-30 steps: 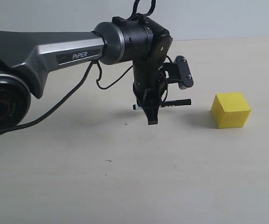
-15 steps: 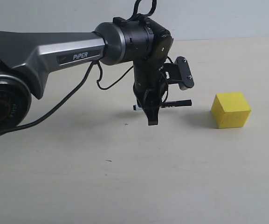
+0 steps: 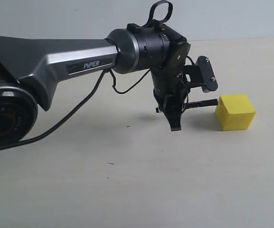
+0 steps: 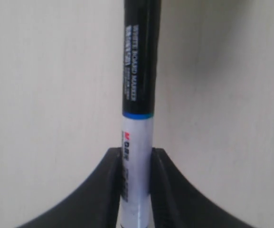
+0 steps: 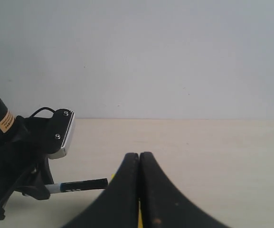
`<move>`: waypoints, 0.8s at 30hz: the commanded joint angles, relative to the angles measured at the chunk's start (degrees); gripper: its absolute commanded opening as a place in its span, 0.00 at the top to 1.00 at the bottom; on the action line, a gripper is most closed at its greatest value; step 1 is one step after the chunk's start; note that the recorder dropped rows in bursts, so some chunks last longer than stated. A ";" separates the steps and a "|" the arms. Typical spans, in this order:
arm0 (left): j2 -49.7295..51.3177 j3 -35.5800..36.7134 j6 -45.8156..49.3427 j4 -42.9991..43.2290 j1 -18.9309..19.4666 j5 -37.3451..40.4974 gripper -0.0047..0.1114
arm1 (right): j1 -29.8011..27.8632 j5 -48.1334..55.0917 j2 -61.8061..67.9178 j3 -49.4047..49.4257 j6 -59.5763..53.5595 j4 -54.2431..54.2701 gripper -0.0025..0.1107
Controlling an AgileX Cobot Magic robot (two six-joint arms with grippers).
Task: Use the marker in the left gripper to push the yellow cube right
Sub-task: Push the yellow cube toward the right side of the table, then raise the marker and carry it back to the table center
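The yellow cube [image 3: 235, 112] sits on the table at the right. My left gripper [image 3: 174, 121] hangs just left of it, fingers pointing down, shut on the marker [image 3: 189, 105]. The marker lies level, and its black cap end reaches the cube's left face; I cannot tell whether they touch. In the left wrist view the jaws [image 4: 137, 156] clamp the white barrel of the marker [image 4: 139, 95]. The right gripper [image 5: 139, 156] is shut with nothing held. It hides most of the yellow cube [image 5: 138, 220], and the marker [image 5: 82, 185] shows beside it.
The left arm [image 3: 80, 61] stretches in from the left, with its black cable [image 3: 70, 118] trailing over the beige table [image 3: 127, 190]. A pale wall runs along the far side.
The left arm has moved right with the marker, bringing the cap end from well short of the cube up to its left face. The cube has not moved.
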 commanded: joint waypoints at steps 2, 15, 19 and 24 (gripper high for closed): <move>-0.14 -0.29 -1.11 -0.61 -2.20 -2.74 0.96 | 0.05 -0.32 -0.38 0.26 -0.03 -0.08 0.98; -1.15 -0.29 -12.48 6.53 1.70 8.45 0.96 | 0.05 -0.32 -0.38 0.26 -0.03 -0.08 0.98; -3.04 -0.29 -16.12 2.73 4.84 11.15 0.96 | 0.05 -0.32 -0.38 0.26 -0.03 -0.08 0.98; -8.34 4.65 -27.04 1.09 9.67 8.71 0.96 | 0.05 -0.32 -0.38 0.26 -0.03 -0.08 0.98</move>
